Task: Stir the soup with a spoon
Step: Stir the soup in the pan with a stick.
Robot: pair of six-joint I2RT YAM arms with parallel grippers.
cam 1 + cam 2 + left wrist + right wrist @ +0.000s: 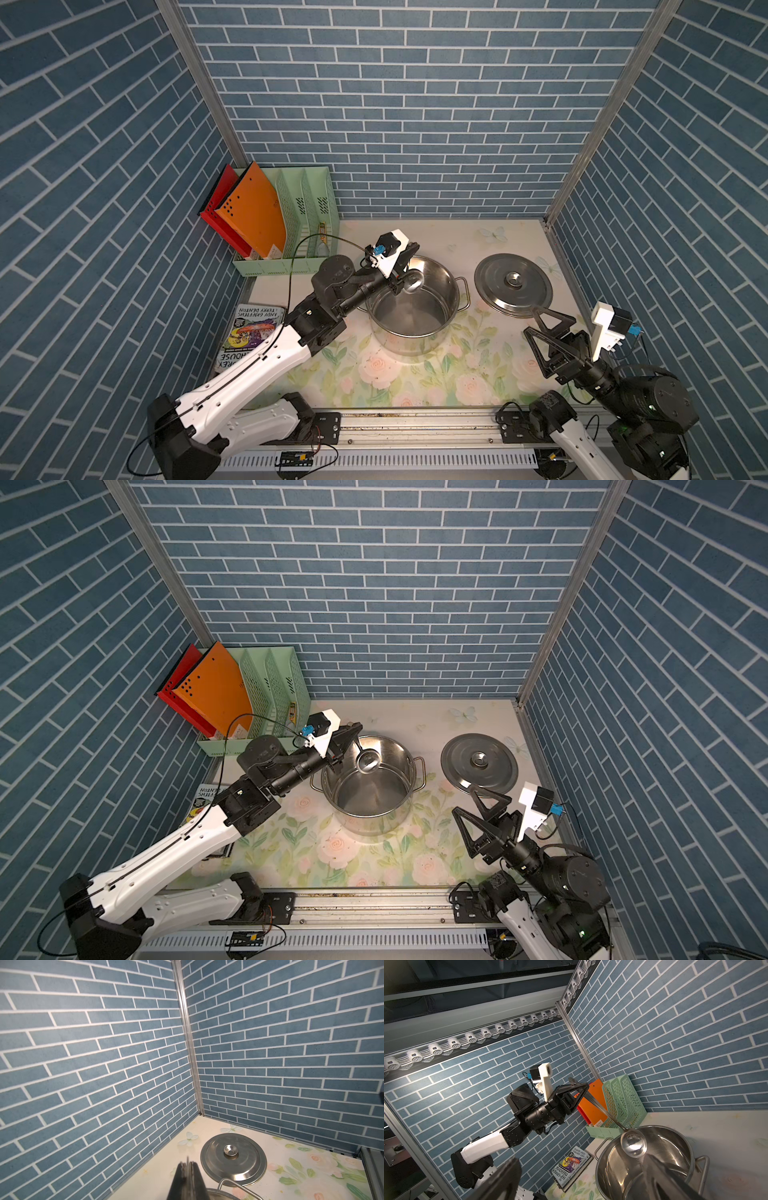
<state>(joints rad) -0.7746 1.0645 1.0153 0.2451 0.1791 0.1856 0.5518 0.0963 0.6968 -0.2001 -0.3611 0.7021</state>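
Partly hidden
The spoon (411, 282) handle is partly hidden behind the left hand (413, 249); that arm covers part of the book (249, 332).

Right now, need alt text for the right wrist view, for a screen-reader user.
The left gripper, shut on the dark handle of the spoon, holds its steel bowl over the open pot, by the rim. Behind stand a green file rack with orange and red folders and a book on the table.

The large round stainless-steel pot (407, 320) is glossy, smooth metal; the flat round steel lid (494, 291) duller, brushed; the pale green file rack (316, 199) matt plastic.
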